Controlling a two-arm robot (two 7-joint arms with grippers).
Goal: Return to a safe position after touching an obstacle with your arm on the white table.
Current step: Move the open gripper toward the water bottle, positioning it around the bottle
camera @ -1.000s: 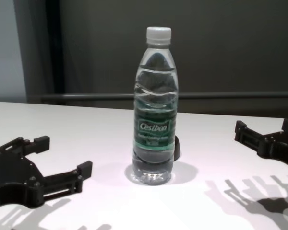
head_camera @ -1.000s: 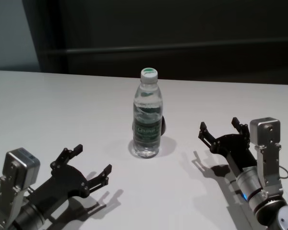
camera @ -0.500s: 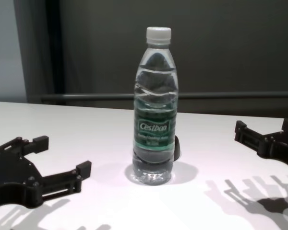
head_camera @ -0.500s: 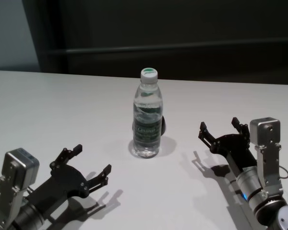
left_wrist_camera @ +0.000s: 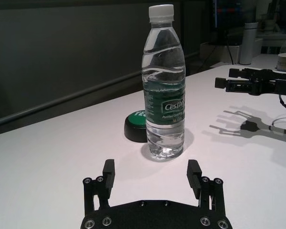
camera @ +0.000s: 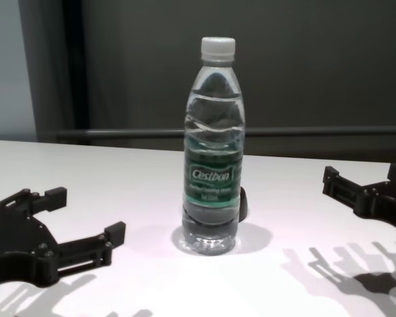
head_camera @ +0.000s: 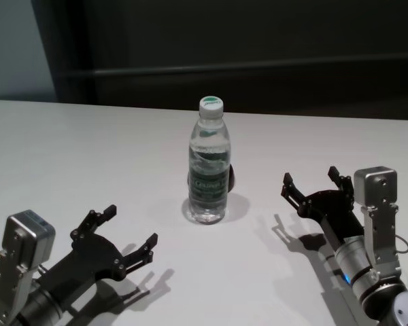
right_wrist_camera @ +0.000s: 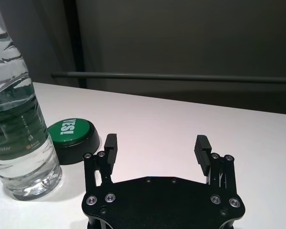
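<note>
Bottle [head_camera: 209, 171]: full, top-heavy, slick; you'd grip its label band | left gripper [head_camera: 124, 234], right gripper [head_camera: 314, 186]: jaws apart, empty, clear on table [head_camera: 88, 149]

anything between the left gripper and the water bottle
Nothing: in the left wrist view, only bare white table lies between the open left gripper and the upright water bottle. The green button sits behind the bottle.
</note>
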